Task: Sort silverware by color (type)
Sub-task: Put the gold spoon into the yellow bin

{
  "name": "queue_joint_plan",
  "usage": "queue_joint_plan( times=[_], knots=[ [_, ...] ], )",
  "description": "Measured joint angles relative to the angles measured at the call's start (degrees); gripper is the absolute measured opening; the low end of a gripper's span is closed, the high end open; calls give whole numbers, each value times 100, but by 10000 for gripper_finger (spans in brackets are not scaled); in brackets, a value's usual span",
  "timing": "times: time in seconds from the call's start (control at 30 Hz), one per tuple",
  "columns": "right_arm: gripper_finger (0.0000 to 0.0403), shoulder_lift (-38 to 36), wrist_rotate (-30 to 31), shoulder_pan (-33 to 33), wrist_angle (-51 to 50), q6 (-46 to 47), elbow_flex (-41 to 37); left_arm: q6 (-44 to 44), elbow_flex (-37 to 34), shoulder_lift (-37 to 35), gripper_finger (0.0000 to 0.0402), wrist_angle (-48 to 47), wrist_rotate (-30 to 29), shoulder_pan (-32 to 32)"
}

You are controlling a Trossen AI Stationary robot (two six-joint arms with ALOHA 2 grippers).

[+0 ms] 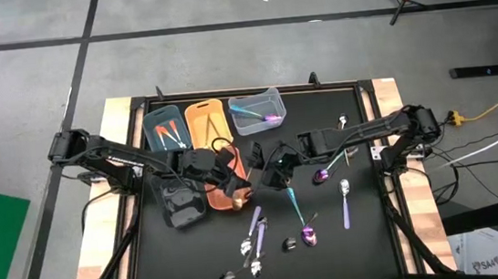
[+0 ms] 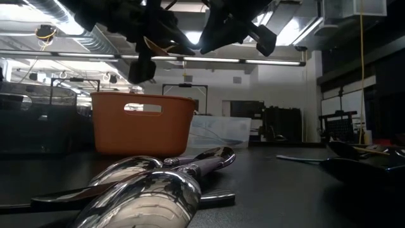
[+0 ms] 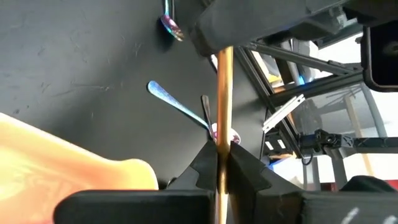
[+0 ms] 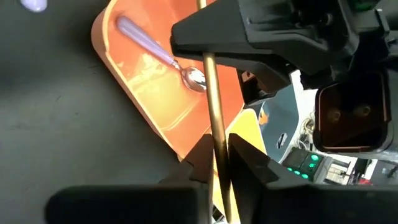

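Left claw point(image 3: 224, 152): my fingers are closed tight on the handle of a gold utensil point(image 3: 224, 93), one finger on each side with no gap showing, and the piece is held clear of the table. The handle runs straight on from my left fingers into my right claw point(image 4: 219, 143), which meets the left one end to end over the middle of the black mat point(image 1: 368, 238). The right wrist view shows the same gold handle passing through that claw, but whether it grips the handle or only flanks it, I cannot tell. Just under the meeting point, toward my left side, lies an orange bin point(image 4: 143, 93) with a lilac-handled spoon point(image 4: 158, 53) inside it, bowl resting on the floor of the bin. A dark bin point(image 1: 182, 205) sits beside it. Along the far edge of the mat stand three more bins in a row: a blue-grey bin point(image 1: 150, 131) holding orange-red pieces, a second orange bin point(image 1: 203, 116), and a clear bin point(image 1: 270, 96) holding teal and purple pieces. The rest of the silverware lies loose on the near half of the mat and up its right side into the far half: purple-handled spoons point(image 1: 345, 205) toward my right, silver pieces point(image 1: 246, 247) near the front edge.
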Motion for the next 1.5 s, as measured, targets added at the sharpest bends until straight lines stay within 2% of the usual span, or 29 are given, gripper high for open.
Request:
queue_joint_plan(
  times=[0.17,0.4,0.53,0.77,1.03,1.23,1.5],
  knots=[
    [88,9,180,2,144,607,0,-25,2,-7,8,8,-90,94],
    [100,-179,1695,7,-330,725,0,255,2,-7,12,-56,-306,542],
    [99,-467,2029,7,-742,862,0,631,2,-7,12,-99,-305,1048],
    [99,-755,2068,0,-1137,1849,0,1455,2,-7,12,-199,-242,2225],
    [99,-721,2004,0,-1549,2208,-2,2146,2,-7,13,-969,-248,3338],
    [99,-720,1670,0,-1553,2484,-4,2518,2,-7,13,-1674,-441,3713],
    [99,-721,1292,0,-1546,2501,-4,2548,2,-7,14,-2362,-687,3773]
  ],
)
